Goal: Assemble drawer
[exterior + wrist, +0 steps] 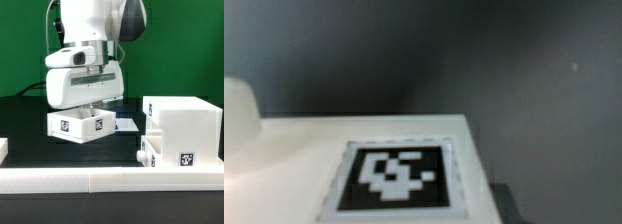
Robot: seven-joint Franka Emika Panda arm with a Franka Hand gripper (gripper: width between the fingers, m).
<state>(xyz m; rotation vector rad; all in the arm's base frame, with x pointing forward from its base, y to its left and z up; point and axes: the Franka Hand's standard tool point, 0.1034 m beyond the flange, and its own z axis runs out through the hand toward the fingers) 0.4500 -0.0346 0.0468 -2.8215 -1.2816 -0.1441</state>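
Green backdrop behind, black worktop (25, 115) below, w/ a long low white rail (100, 180) running across the front. The white arm comes down from above, and its end effector (88, 108) sits right on top of a small white plastic open-top tray (72, 125) with black-and-white square tags on its side. The fingers reach into or onto the tray's upper edge, and are clamped on a wall. The wrist view shows only a blurred white surface (295, 150) w/ one square tag (397, 175) close up and dark worktop beyond. Key relation: the large white boxy plastic housing (185, 125) stands towards the exterior view's right of the end effector, near but apart from the tray, w/ a strip of bare worktop and a thin flat white sheet, prob. the marker board (127, 125), between them. So the tray's way in is, by my reading, sideways towards the exterior view's right. A second small white tray (148, 152) seems to sit low against the housing's near corner. Whether it is already slotted in is unclear. The tray under the arm looks level, turned diagonally, one corner towards the camera.
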